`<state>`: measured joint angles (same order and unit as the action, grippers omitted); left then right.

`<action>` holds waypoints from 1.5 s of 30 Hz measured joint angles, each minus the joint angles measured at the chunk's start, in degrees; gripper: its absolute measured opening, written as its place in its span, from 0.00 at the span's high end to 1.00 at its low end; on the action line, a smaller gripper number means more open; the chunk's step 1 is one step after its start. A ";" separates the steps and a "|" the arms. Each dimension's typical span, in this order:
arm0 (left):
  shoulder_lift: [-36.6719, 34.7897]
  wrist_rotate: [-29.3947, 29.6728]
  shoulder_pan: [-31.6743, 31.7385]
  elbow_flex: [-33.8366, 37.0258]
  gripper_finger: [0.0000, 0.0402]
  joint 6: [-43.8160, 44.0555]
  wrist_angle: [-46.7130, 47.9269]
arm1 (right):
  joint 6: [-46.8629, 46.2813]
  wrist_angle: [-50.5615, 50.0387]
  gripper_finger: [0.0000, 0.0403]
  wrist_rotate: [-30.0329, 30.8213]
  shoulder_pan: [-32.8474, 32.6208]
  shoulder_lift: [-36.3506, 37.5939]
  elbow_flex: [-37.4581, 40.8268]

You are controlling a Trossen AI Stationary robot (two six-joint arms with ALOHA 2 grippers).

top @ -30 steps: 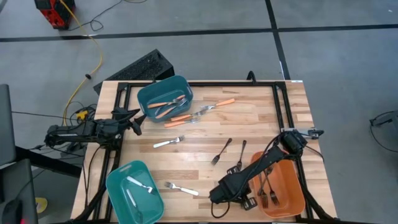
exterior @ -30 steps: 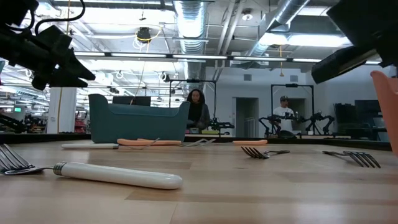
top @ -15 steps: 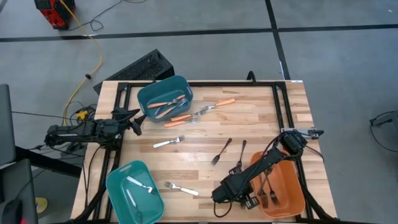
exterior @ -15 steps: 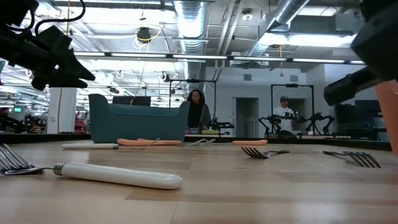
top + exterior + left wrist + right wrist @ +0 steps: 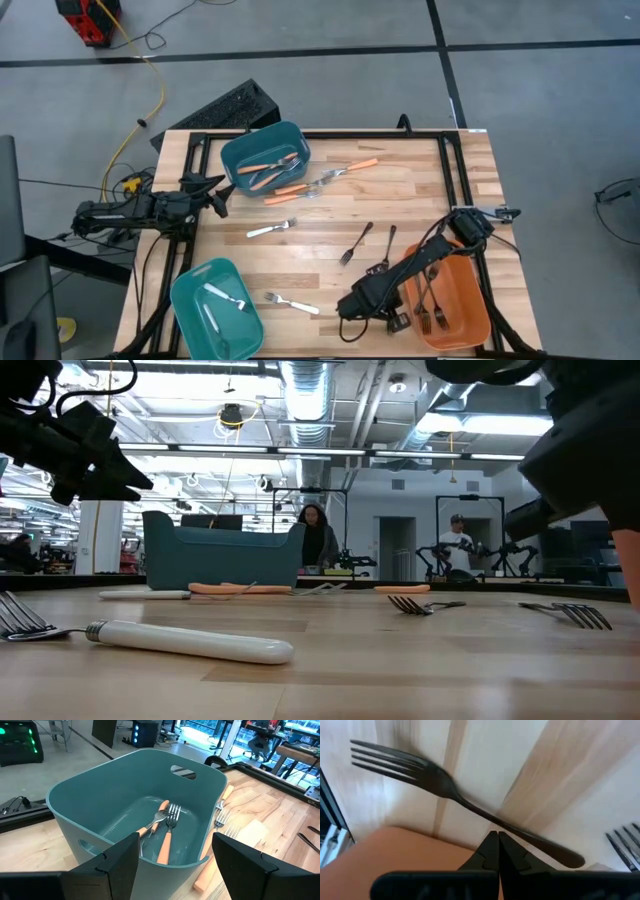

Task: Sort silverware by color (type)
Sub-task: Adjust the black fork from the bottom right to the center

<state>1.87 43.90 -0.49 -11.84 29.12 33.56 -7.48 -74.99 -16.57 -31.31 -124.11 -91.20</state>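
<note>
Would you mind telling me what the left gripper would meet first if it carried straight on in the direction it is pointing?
Most likely the near wall of the teal bin holding orange-handled forks. The left gripper, jaws open, points right at it, with nothing visible between, though the gap is hard to judge.

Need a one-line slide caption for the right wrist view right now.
Right tool, shut, hovering at the edge of the orange bin above a black fork lying on the wooden table.
</note>
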 joint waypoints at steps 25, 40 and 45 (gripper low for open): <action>0.00 0.44 -0.01 0.00 0.42 0.02 0.01 | -3.07 4.86 0.96 -1.40 -0.52 -0.87 0.82; 0.01 1.42 -0.02 0.00 0.42 -0.04 0.04 | -2.64 2.19 0.96 -2.37 -1.01 -3.54 0.06; 0.02 1.81 0.00 0.00 0.42 -0.07 0.00 | -2.56 3.40 0.96 -0.53 -0.37 -3.45 -0.86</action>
<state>1.89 45.71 -0.49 -11.84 29.06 33.56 -10.04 -71.59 -17.10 -31.68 -127.56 -92.06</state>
